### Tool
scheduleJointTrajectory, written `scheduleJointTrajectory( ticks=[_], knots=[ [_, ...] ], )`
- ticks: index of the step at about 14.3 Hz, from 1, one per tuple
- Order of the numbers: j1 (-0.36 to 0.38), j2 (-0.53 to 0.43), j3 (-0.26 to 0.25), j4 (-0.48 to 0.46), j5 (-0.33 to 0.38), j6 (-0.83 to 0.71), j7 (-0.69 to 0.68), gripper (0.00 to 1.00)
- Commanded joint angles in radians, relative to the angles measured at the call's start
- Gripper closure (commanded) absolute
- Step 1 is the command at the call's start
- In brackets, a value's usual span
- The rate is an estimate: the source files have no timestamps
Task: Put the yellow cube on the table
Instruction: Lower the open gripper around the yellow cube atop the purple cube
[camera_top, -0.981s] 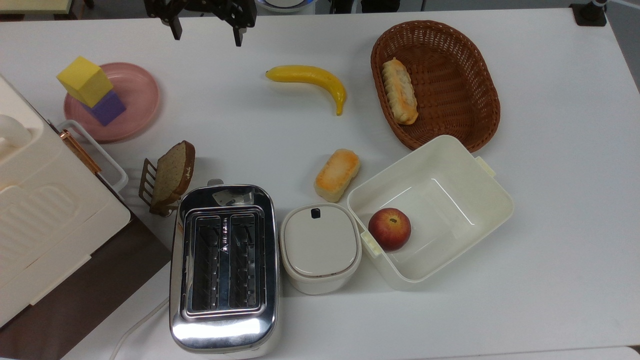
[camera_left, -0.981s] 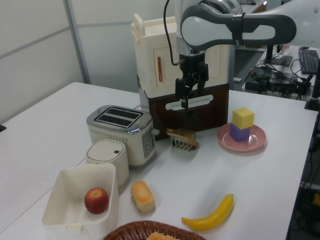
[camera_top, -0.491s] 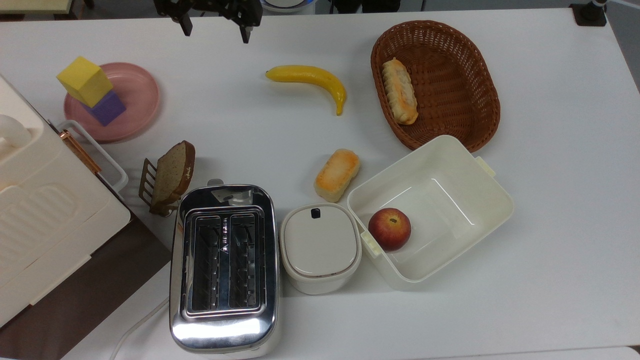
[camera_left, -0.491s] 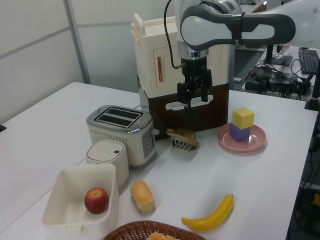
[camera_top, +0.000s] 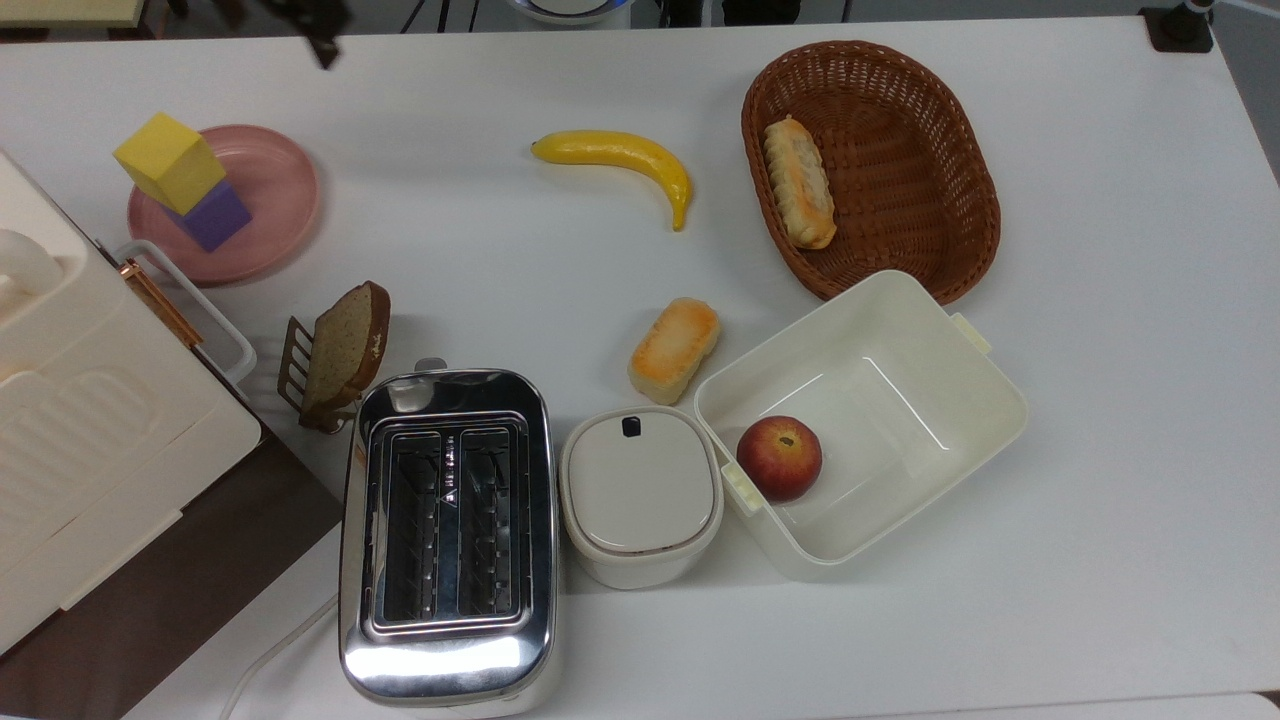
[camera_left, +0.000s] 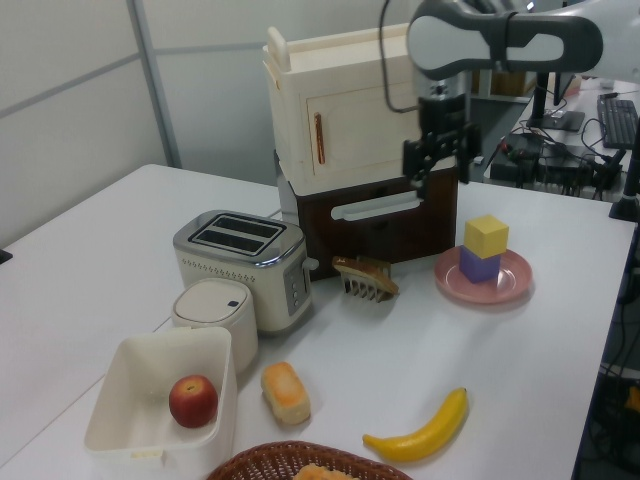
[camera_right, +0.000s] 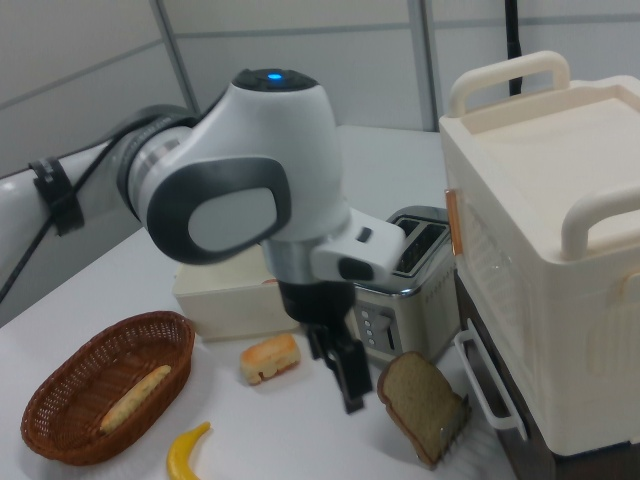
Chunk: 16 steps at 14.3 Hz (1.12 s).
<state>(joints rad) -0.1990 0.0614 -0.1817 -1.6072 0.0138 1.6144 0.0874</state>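
Left view: your claw (camera_left: 438, 165) hangs open and empty, upper right, above the yellow cube (camera_left: 486, 236) on the purple cube (camera_left: 480, 264).

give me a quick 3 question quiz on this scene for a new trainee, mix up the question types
1. True or false: the yellow cube rests directly on the table.
2. Multiple choice: what lies in the white tub? A) a banana B) an apple C) a bread roll
3. Fill in: in the left view, the tool hangs in the air, to the left view's ____ of the pink plate.

Key:
1. False. It sits on the purple cube, which is on the pink plate.
2. B, the apple.
3. Left. It is above and to the left view's left of the plate, holding nothing.
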Motion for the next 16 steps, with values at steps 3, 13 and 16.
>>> scheduleJointTrajectory(
  ticks=[3, 13, 16],
  knots=[
    [-0.129, -0.015, -0.004, -0.134, -0.038, 0.298, -0.021, 0.0],
    [-0.194, 0.103, -0.016, -0.192, -0.086, 0.459, -0.029, 0.0],
    [-0.203, 0.117, -0.018, -0.201, -0.103, 0.472, -0.029, 0.0]
  ],
)
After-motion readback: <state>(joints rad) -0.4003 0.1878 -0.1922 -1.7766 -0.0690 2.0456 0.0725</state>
